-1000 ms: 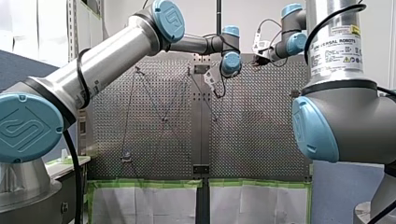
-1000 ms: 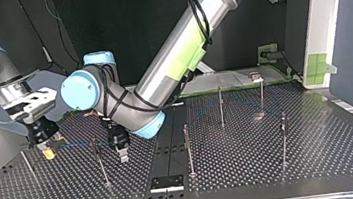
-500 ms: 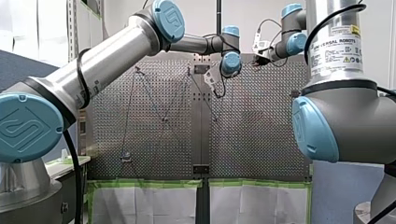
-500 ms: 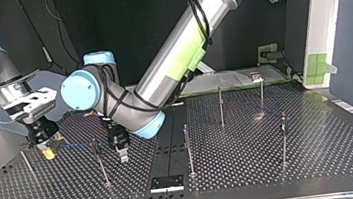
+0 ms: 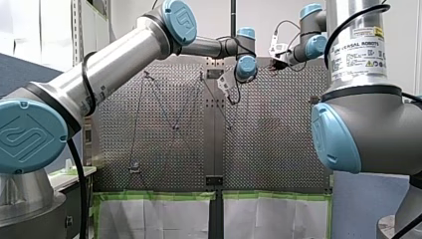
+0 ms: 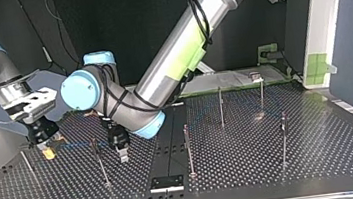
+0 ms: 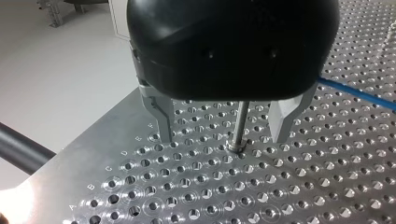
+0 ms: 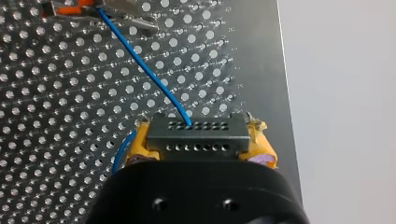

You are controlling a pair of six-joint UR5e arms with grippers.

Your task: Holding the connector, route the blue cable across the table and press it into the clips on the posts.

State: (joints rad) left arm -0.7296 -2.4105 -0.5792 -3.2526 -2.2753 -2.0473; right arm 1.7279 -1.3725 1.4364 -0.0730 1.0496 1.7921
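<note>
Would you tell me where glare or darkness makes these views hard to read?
Left wrist view: glare washes out a corner of the table beside my left gripper, open around a post. Top view: dark backdrop, one bright reflection on the table at its right. Right wrist view: evenly lit; connector and blue cable show plainly.

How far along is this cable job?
Done, apparently: the cable zigzags between posts at the front view's left. In hand: right fingers grip the connector; left fingers stand open around a post. Left, likely: clipping the cable to that post.
</note>
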